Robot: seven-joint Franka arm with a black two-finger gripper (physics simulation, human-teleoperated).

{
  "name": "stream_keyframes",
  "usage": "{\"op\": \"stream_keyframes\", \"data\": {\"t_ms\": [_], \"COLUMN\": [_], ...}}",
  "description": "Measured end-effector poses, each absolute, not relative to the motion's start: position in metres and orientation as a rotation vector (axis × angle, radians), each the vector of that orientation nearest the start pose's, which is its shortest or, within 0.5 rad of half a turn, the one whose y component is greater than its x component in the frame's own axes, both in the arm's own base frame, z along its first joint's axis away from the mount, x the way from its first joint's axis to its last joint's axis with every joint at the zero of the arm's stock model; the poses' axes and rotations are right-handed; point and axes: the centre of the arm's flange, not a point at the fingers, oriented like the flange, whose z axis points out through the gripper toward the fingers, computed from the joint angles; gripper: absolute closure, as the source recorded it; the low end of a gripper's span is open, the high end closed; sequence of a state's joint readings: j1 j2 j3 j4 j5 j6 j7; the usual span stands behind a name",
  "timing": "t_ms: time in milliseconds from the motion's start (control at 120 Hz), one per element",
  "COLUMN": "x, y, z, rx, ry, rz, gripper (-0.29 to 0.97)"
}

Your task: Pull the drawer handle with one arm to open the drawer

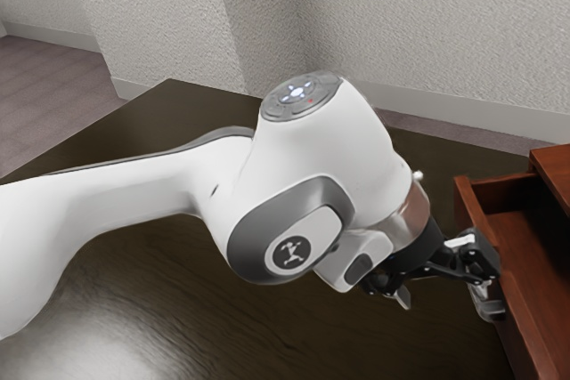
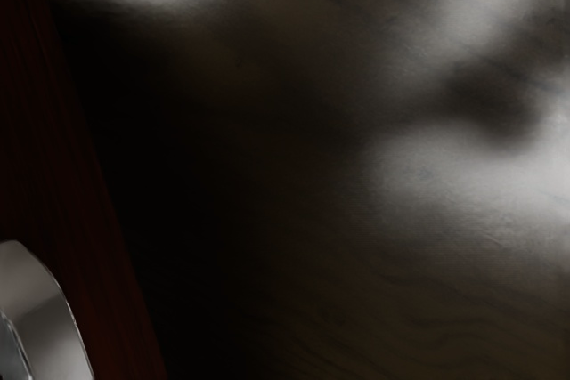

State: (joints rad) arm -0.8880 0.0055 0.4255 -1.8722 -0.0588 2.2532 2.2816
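Drawer (image 1: pixel 495 186), red-brown wood, sits at the exterior view's right edge, on the dark table (image 1: pixel 178 309). It looks partly out of its cabinet (image 1: pixel 554 166), inside open to the top. Arm (image 1: pixel 294 175) reaches in from the exterior view's left. Claw (image 1: pixel 485 295) is right at the drawer's front, low down, by the silver handle (image 1: pixel 490 309). Whether the claw is open or clamped on the handle: cannot tell, the black parts overlap there.

Risks, as I judge them:
- A shallow or one-sided hold could slip off the smooth metal on the pull, and the drawer would stay put.
- A pull slanting to the near or far side, off the line of the runners, may jam the drawer or drag the cabinet across the table.
- The wrist sits low, so dipping further could scrape the table.

Views: the exterior view gives the arm's pose, the open drawer box and how far out it stands. The wrist view adds the handle (image 2: pixel 31 318) close up, a bright curved band beside the dark drawer front (image 2: pixel 53 175), with the table (image 2: pixel 356 220) and its grain beyond
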Motion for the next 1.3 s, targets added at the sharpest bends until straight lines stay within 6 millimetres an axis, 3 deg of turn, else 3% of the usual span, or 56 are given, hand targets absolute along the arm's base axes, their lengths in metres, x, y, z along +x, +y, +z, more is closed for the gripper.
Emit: {"op": "stream_keyframes", "data": {"t_ms": [167,367,708,750,817,892,958,1033,1150,1300], "x": [0.521,0.515,0.487,0.483,0.474,0.471,0.485,0.507,0.517,0.521], "y": [-0.254,-0.213,-0.176,-0.173,-0.161,-0.15,-0.112,-0.052,0.034,0.107], "z": [0.543,0.542,0.55,0.56,0.591,0.642,0.703,0.731,0.734,0.713], "rx": [-0.596,-0.644,-0.633,-0.625,-0.616,-0.615,-0.724,-0.962,-1.391,-1.885], "ry": [2.79,2.78,2.772,2.759,2.714,2.643,2.55,2.484,2.371,2.149], "rz": [-0.388,-0.378,-0.399,-0.422,-0.491,-0.558,-0.598,-0.574,-0.471,-0.296], "gripper": [0.01,0.03,0.07,0.15,0.11,0.07,0.05,0.04,0.02,0.01]}}
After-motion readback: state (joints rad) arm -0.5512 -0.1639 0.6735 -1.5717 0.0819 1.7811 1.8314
